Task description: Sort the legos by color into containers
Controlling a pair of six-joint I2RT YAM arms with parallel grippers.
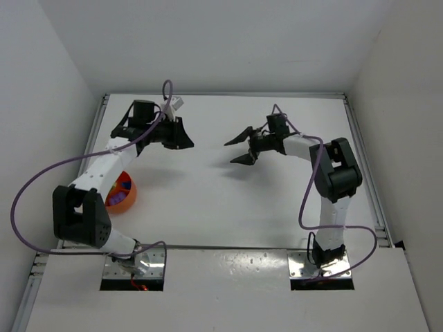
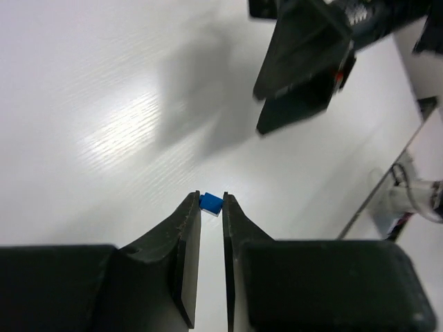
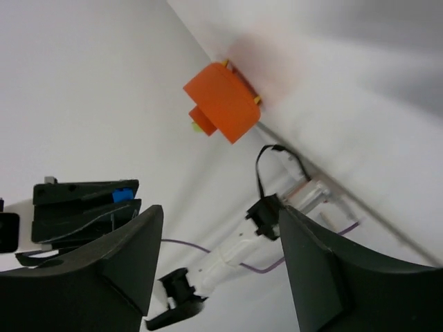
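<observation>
Now my left gripper (image 2: 211,203) pinches a blue lego (image 2: 210,201) at its fingertips near mid-table; the right gripper (image 1: 239,149) hangs wide and empty. Next, I judge, comes a carry to the orange bowl (image 1: 129,201) beside my left arm.

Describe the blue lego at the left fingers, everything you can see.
The blue lego is a tiny, glossy plastic brick, pinched at the very tips of the left fingers, one on each side. Only its top and one face show; studs are too small to tell. The brick clears the table.
</observation>
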